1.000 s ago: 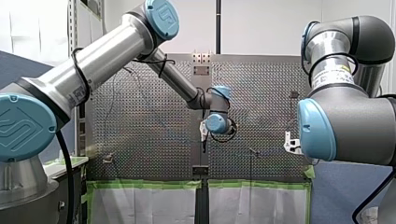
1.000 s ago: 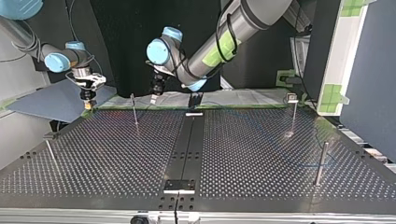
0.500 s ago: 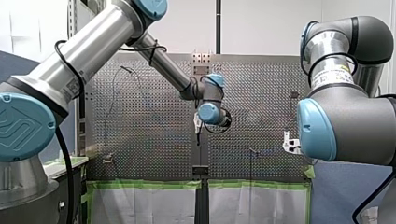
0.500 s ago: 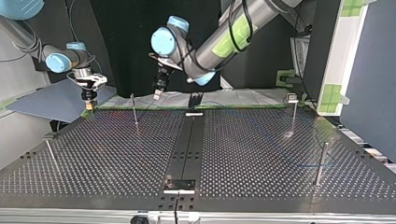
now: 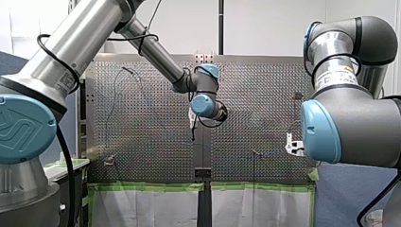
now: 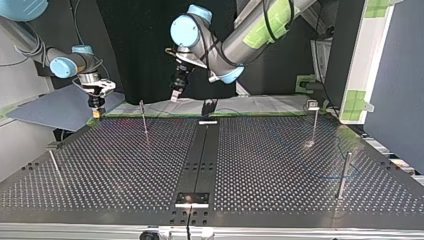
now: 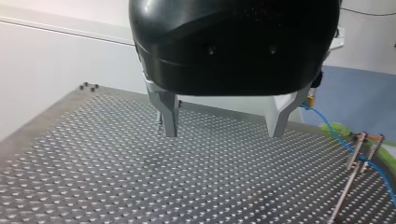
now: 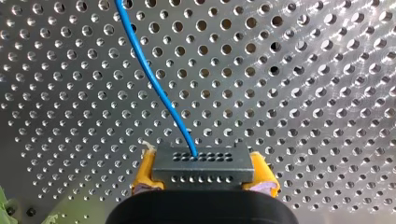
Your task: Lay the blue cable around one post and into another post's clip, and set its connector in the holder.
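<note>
Clamping grey connector [image 8: 201, 161], R claw [image 8: 203, 173], blue cable [image 8: 154, 88]

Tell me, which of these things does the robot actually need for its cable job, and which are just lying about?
For the job:
- blue cable
- connector, held by my right gripper
- posts, such as the one with a clip on top
- my left gripper, open and empty

Just lying about:
- green tape
- blue board
</note>
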